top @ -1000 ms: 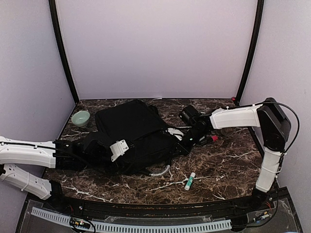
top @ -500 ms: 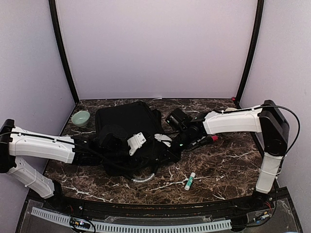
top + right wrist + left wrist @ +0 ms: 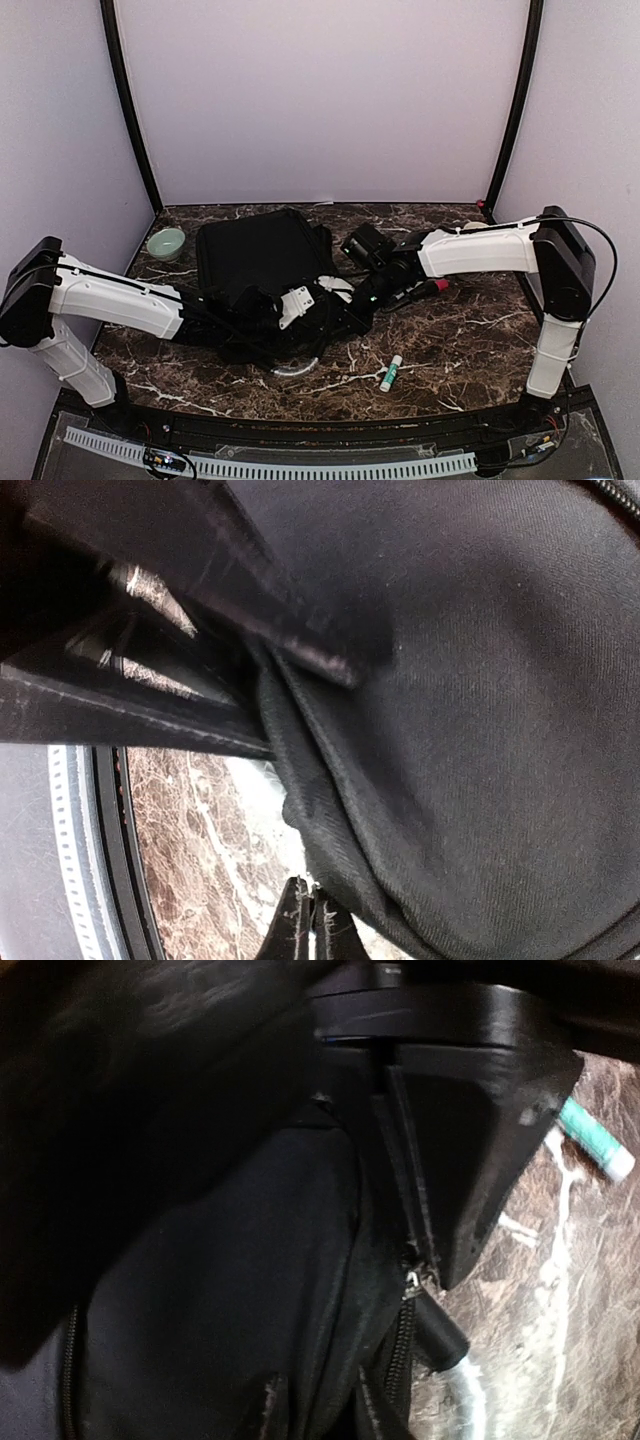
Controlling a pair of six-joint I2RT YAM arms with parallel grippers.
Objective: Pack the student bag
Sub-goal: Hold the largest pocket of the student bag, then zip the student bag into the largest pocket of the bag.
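Okay, student bag (image 3: 255, 255) lies slumped flat on the desk (image 3: 470, 330). Most of it spreads to the far side of the left tool (image 3: 315, 308), and its edge reaches the right tool (image 3: 362, 296). Right tool is pressed together on a fold of the bag's black cloth, a thin pinch at the rim that shows plainly in the right wrist view. Left tool is down at the bag's near edge beside a zipper (image 3: 405, 1330). Both fingers show in its wrist view, so I can tell it is spread and not pinching anything. Pale loop handle (image 3: 297, 367) pokes out just on the near side of the left tool. Glue stick (image 3: 391, 373) lies on the desk nearer than the right tool, apart from it. Green bowl (image 3: 166, 242) is well off behind the left arm.

Handling guess: soft, floppy, bulky, no stiffness. Cloth will likely bunch and drag, not lift as one piece. Looks flat, so probably light but awkward. Not fragile, and the weave does not look slippery. Best hold, as I judge it, is the seam or zipper edge of the opening with one tool each side, or the loop handle. A pinch of loose cloth could slide out.
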